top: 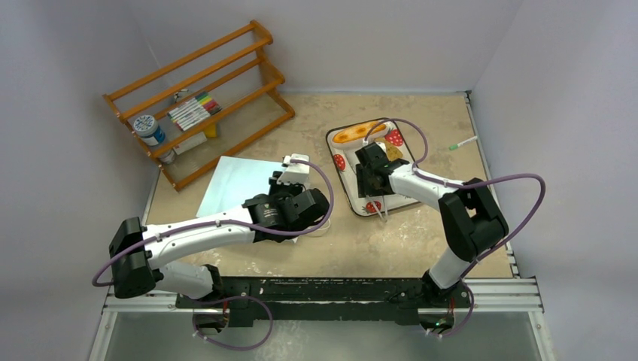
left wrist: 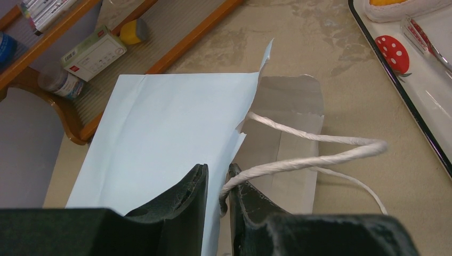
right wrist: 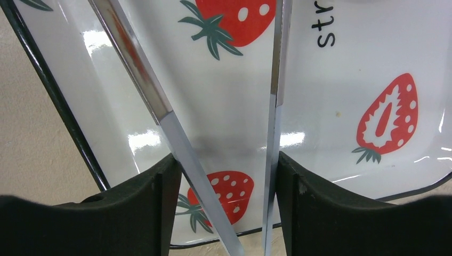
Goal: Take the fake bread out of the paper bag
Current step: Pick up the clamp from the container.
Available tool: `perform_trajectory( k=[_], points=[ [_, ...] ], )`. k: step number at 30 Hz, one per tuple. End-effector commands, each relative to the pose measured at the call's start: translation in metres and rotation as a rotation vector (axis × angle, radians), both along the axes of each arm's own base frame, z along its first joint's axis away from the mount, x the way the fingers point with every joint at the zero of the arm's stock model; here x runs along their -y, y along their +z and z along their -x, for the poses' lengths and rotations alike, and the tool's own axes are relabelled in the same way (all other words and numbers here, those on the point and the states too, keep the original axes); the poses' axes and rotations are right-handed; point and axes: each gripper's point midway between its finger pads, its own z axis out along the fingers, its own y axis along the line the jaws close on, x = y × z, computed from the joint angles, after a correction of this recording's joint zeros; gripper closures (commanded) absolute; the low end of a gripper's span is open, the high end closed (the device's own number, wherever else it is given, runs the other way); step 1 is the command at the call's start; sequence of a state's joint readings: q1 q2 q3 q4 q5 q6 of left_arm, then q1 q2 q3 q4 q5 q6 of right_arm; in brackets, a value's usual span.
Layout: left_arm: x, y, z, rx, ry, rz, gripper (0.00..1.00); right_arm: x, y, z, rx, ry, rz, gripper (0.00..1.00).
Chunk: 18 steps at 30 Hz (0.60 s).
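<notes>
Nearly closed, the left gripper (left wrist: 217, 181) pinches the paper bag (left wrist: 154, 133) at its edge; the right gripper (right wrist: 226, 168) clasps the metal tongs (right wrist: 166, 121).

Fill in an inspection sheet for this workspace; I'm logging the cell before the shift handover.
Surface: beige table, mottled.
Job's things: paper bag held open by its raised edge; orange roll on the tray; bag contents hidden.
Clutter: pen right of the tray.
Grippers: left gripper shut on the bag's cord handle; right gripper part open around the tongs over the tray.
Cables: purple cables loop off both arms.
Surroundings: wooden rack holding markers, far left.
</notes>
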<state>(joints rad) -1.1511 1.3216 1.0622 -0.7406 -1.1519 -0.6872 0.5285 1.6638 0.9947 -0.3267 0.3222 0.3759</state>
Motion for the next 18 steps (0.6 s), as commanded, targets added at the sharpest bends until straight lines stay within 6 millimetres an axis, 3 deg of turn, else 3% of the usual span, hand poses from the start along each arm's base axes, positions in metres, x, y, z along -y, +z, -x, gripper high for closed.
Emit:
perform_trajectory(
  k=[1, 18],
  points=[
    [-0.005, 0.015, -0.002, 0.036, 0.020, 0.043, 0.80, -0.006, 0.012, -0.010, 0.044, 0.003, -0.033, 0.39],
    [-0.013, 0.025, 0.000, 0.049, 0.034, 0.059, 0.81, -0.008, 0.058, 0.002, 0.127, -0.003, -0.124, 0.44]
  ],
)
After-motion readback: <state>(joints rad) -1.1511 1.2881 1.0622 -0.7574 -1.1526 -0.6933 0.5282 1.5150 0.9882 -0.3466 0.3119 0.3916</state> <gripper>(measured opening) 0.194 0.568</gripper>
